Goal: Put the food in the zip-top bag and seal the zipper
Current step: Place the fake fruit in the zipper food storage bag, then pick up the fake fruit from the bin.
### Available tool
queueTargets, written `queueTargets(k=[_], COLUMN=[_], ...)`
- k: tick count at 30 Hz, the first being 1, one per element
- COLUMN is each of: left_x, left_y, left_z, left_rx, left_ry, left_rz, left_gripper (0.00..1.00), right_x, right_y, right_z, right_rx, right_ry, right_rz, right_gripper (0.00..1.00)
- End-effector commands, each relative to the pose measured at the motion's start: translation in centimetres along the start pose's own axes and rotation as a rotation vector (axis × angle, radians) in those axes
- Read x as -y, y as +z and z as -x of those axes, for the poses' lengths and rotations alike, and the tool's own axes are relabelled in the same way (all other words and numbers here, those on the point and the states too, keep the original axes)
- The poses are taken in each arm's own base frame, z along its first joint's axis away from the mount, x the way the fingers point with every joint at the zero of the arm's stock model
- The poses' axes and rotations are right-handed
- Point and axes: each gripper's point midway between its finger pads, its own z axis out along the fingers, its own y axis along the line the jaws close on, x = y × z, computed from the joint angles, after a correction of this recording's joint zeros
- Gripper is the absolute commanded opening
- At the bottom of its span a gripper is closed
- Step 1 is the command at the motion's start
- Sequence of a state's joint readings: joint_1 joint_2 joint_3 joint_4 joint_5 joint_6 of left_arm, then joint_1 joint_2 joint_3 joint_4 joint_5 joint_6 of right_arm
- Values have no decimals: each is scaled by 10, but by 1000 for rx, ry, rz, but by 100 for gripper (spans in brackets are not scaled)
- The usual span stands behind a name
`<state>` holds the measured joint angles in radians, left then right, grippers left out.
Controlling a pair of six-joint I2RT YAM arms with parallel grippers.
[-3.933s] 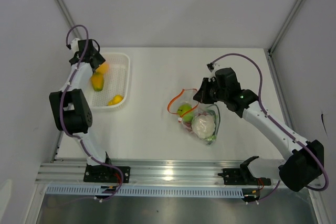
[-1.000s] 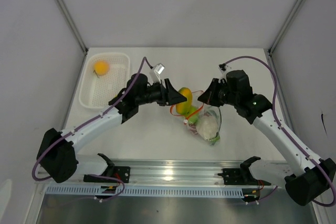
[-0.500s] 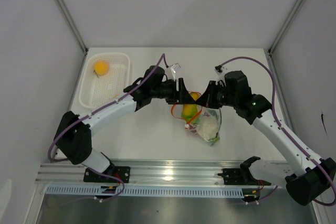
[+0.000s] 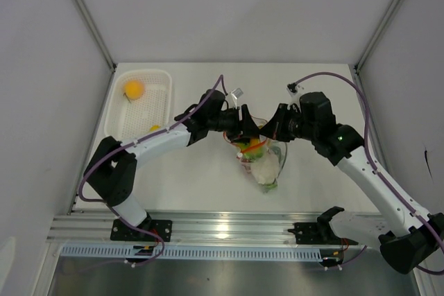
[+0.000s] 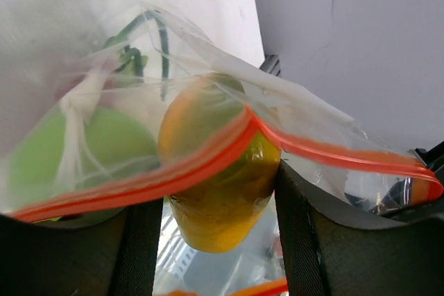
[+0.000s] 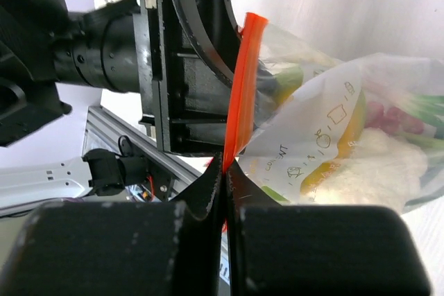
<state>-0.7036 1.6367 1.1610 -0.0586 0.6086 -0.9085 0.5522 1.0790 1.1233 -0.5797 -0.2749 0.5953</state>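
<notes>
Fresh from the far-left basket [image 4: 159, 95], the left gripper [image 5: 218, 233] clamps the yellow-orange fruit [image 5: 215, 164] halfway into the zip-top bag [image 4: 269, 166]; the right gripper [image 6: 223, 171] pinches its zipper [image 6: 241, 88].

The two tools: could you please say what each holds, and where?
Left tool grips the yellow-orange fruit by its sides; right tool pinches the bag by its zipper.
</notes>
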Motion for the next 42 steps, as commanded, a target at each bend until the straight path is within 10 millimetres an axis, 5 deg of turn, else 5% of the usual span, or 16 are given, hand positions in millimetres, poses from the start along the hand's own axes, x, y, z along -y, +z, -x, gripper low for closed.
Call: queueTargets(k=[1, 8, 10, 11, 25, 35, 42], left_x=[31, 34, 37, 37, 27, -1, -64], left_y=[4, 8, 1, -1, -66, -144, -224], left_z=[-2, -23, -23, -23, 0, 67, 138], left_rx=[18, -36, -15, -10, 214, 507, 769], left_ry=[-22, -3, 31, 46, 318, 303, 206], left_rz=[-113, -130, -137, -130, 100, 262, 520], left_gripper=[48, 68, 84, 99, 99, 99, 99], right_x=[-31, -34, -32, -31, -20, -11, -7], right_y=[-16, -21, -23, -24, -35, -35, -29], right_z=[32, 42, 42, 43, 42, 36, 31], right_rx=[110, 157, 163, 168, 196, 178, 161], right_ry=[5, 25, 27, 28, 23, 6, -5], right_rz=[77, 75, 62, 60, 8, -22, -27], right_gripper=[0, 0, 0, 0, 0, 0, 0])
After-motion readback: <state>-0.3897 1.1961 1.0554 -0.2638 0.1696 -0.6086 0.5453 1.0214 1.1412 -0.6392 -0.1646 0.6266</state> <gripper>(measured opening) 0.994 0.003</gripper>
